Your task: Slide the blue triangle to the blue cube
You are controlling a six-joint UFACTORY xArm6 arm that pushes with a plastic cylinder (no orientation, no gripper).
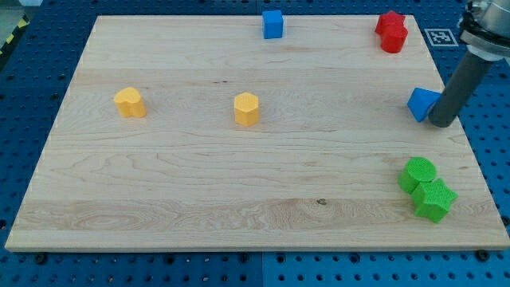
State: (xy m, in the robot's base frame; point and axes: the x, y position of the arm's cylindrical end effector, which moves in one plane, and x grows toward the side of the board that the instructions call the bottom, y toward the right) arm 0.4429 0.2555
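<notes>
The blue triangle (421, 104) lies near the wooden board's right edge, about halfway up. My tip (442, 122) is right beside it, touching or almost touching its right side. The blue cube (273, 24) stands at the view's top edge of the board, a little right of centre, far up and left of the triangle.
The wooden board (199, 183) fills the view. Two red blocks (391, 31) sit together at the top right. A green cylinder (418, 173) and a green star (435, 199) sit together at the bottom right. A yellow block (130, 103) lies at the left and a yellow hexagon (247, 108) near the centre.
</notes>
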